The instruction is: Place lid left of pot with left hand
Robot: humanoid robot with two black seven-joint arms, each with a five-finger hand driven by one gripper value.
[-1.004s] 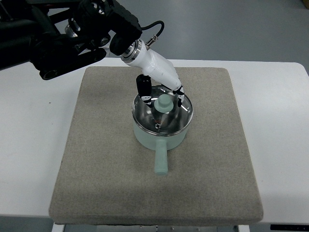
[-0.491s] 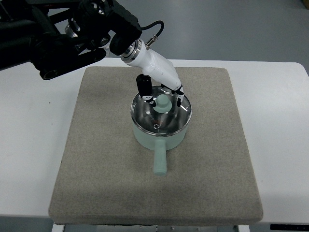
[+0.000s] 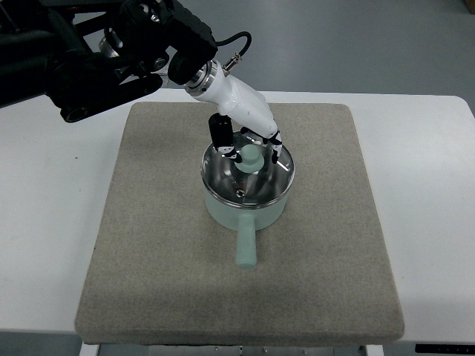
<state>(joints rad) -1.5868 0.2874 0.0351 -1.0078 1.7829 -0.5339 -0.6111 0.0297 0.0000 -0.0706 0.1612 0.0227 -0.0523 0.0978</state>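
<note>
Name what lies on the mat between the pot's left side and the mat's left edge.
Nothing: in the top view, the grey mat is bare from the pot to its left edge.

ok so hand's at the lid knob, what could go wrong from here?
1. The left hand has its fingers only around the small mint knob; a shallow pinch could let the glass lid slip or tilt on lifting.
2. The lid sits in the pot rim; a sideways pull could drag the pot across the grey mat.
</note>
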